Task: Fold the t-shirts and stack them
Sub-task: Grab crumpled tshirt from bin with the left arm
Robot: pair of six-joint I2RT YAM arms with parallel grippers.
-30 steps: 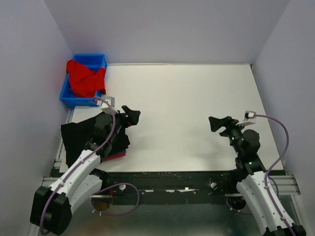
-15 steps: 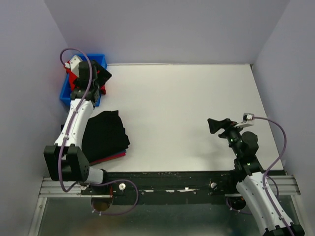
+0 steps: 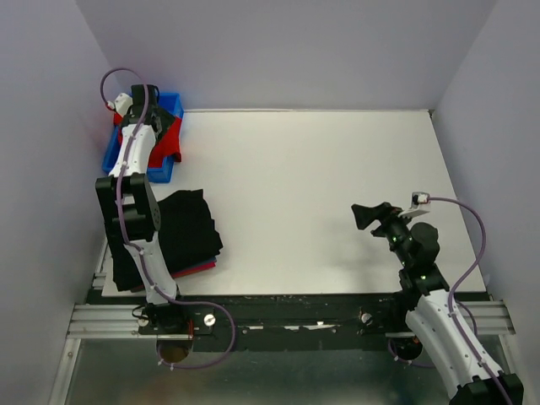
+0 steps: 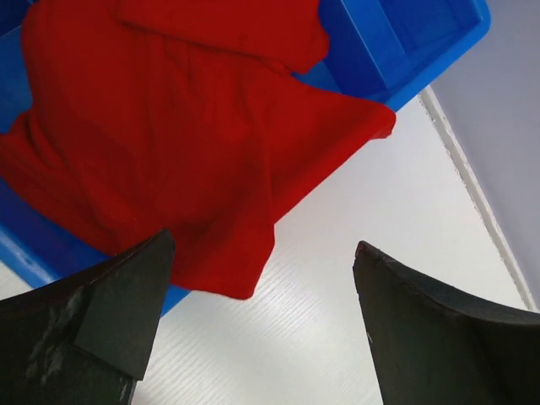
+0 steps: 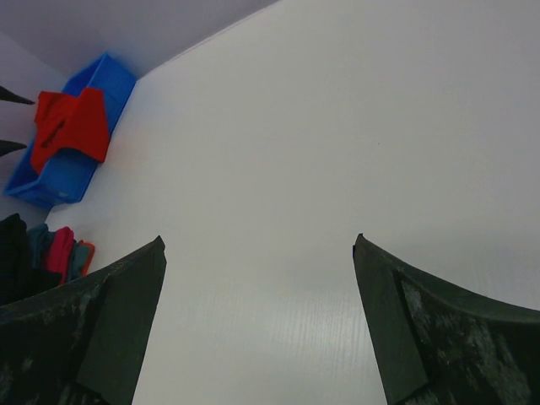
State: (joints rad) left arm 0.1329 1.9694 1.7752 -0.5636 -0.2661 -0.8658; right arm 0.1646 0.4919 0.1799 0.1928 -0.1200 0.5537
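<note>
left gripper (image 4: 261,240) agape, empty | red t-shirt (image 4: 169,126) crumpled, draping blue plastic bin (image 4: 405,42) | right gripper (image 5: 257,242) agape, empty

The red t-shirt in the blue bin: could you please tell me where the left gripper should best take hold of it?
Probably the loose flap of the red t-shirt that hangs out over the blue bin wall toward the table. Come from above on the table side; the open left gripper hangs there.
</note>
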